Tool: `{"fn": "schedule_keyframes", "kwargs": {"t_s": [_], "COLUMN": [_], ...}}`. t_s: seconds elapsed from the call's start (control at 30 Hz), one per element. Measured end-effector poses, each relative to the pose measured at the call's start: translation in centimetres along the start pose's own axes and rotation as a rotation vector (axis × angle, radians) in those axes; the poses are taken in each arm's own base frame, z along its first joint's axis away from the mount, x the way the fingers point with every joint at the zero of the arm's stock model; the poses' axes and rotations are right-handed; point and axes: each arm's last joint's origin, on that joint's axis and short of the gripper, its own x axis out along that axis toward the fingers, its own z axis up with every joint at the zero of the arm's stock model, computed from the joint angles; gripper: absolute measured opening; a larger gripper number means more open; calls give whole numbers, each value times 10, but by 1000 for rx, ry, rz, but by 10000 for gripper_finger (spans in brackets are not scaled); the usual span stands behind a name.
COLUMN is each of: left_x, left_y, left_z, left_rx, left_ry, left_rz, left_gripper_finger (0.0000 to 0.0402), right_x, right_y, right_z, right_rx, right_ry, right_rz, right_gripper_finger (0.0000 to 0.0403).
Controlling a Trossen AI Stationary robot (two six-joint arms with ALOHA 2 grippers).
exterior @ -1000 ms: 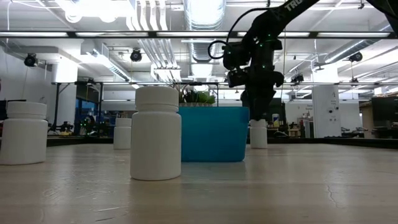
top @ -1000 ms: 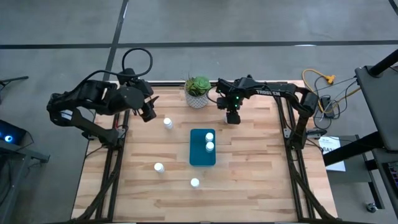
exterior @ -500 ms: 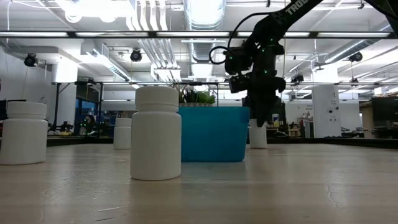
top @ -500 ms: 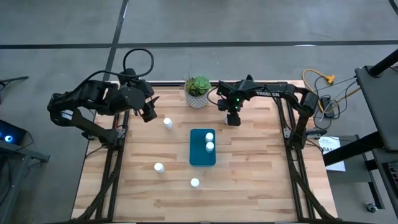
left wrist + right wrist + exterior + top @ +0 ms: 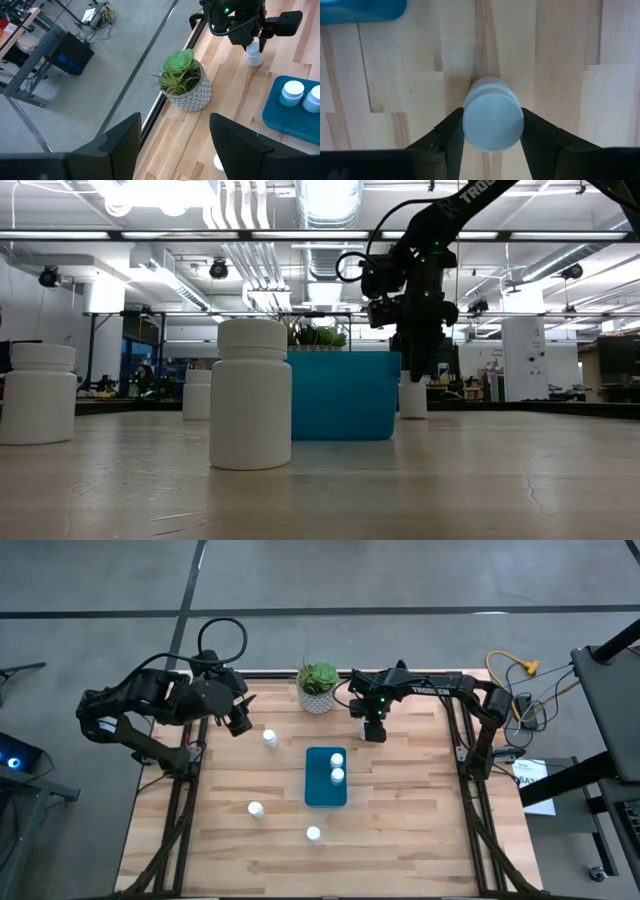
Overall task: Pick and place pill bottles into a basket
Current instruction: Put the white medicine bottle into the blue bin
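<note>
My right gripper (image 5: 373,730) points down at the table's far middle, shut on a small white pill bottle (image 5: 492,120), which also shows in the low view (image 5: 412,398). The teal basket (image 5: 322,790) lies at the table's middle with two bottles (image 5: 337,768) standing in it. Three more bottles stand on the table: one (image 5: 270,737) near my left gripper, one (image 5: 255,808) left of the basket and one (image 5: 313,833) nearer the front. My left gripper (image 5: 238,722) is open and empty at the far left. My right gripper pinches the bottle's round cap by its two opposite sides (image 5: 466,125) between its two fingers. The fingers come from above, pointing down. The bottle stands upright with its base (image 5: 412,413) on the table.
A white pot with a green plant (image 5: 318,687) stands at the far edge between the two arms, close to my right gripper. Bare wood lies to the right of the basket and along the front edge.
My right gripper has gone down over the bottle, so that its fingers now cover the bottle's top. The bottle has stayed on the table.
</note>
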Motion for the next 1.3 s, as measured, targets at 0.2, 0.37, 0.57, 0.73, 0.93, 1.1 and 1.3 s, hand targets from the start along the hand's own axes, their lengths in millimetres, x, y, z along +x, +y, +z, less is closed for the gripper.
{"fn": "schedule_keyframes", "kwargs": {"t_s": [0.2,0.37,0.57,0.73,0.93,1.1,1.3], "left_x": [0,0,0,0,0,0,0], "left_y": [0,0,0,0,0,0,0], "left_z": [0,0,0,0,0,0,0], "left_rx": [0,-1,-1,-1,-2,-2,-1], "left_ry": [0,-1,-1,-1,-1,-1,-1], "left_rz": [0,0,0,0,0,0,0], "left_gripper_finger": [219,219,219,219,219,219,219], "right_x": [0,-3,-20,-45,-77,-103,-129], "right_y": [0,2,5,10,20,32,54], "right_z": [0,0,1,5,10,16,29], "right_rx": [39,65,69,58,44,23,-42], "right_ry": [-4,-14,-48,-109,-186,-232,-276], "right_rz": [15,19,8,-13,-37,-45,-42], "right_gripper_finger": [149,149,149,149,149,149,149]}}
